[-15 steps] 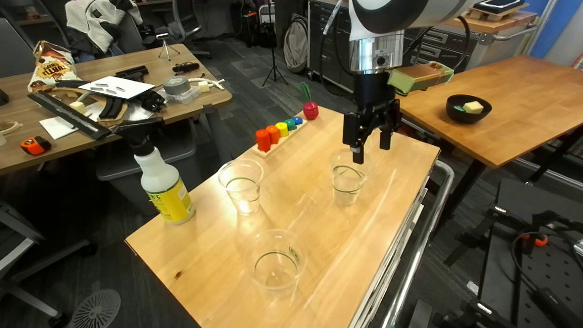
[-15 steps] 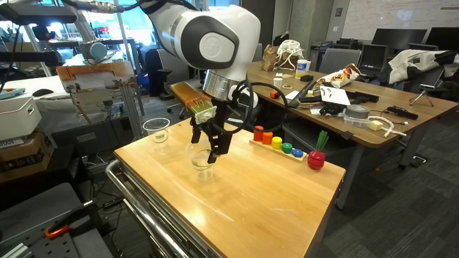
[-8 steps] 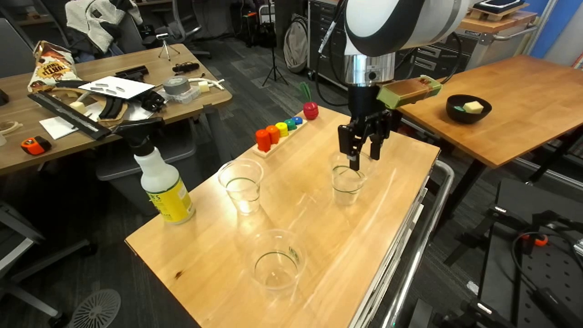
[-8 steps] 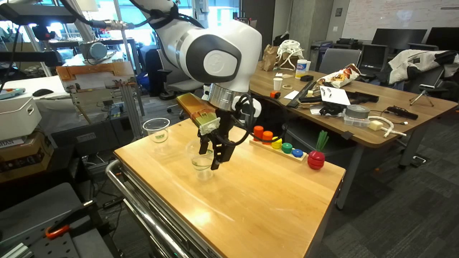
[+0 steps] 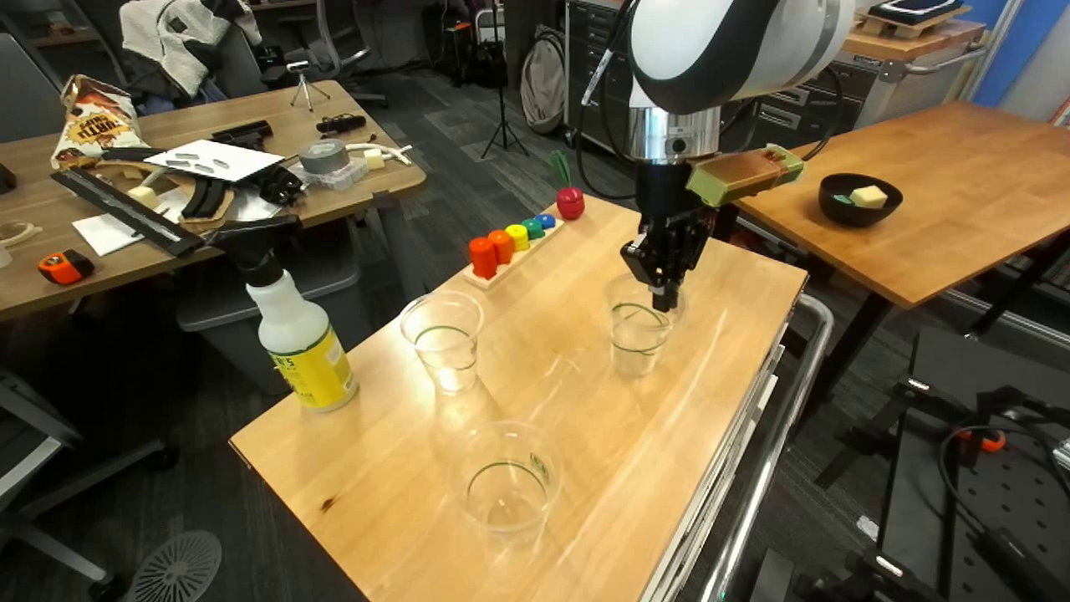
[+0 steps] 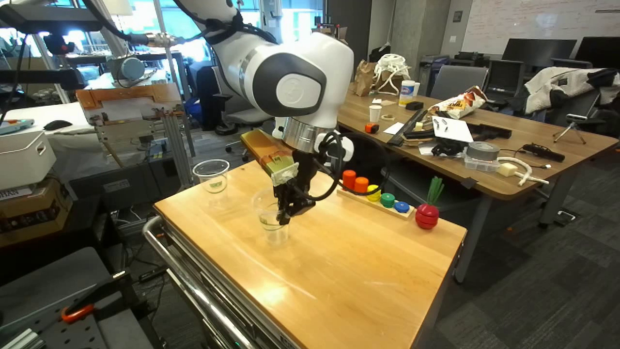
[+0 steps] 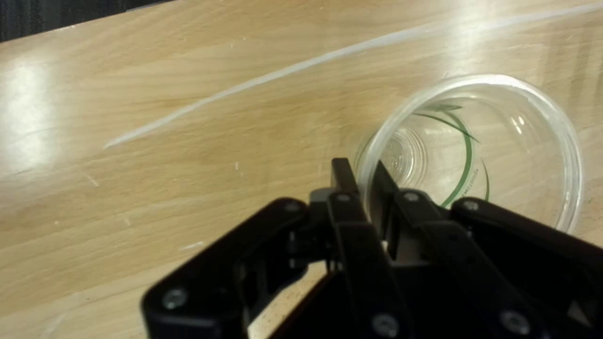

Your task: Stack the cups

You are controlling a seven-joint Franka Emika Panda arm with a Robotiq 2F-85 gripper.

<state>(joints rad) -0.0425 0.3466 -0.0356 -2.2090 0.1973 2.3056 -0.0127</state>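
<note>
Table point(image 6: 358, 271) beneath, the tool point(image 7: 362, 172) pinches a cup point(image 7: 476, 150) by its rim.

On my pale wooden worktop point(image 6: 348, 271) I see a yellow-labelled white plastic spray bottle point(image 5: 305, 347). A wooden board point(image 6: 370, 203) with red, orange, yellow, green and blue cylinders point(image 5: 517, 238) lies just beside a round red radish-like piece point(image 6: 426, 216) with green leaves.

Both exterior views overlook the tabletop point(image 5: 552, 391) from different sides, the wrist view closer.
</note>
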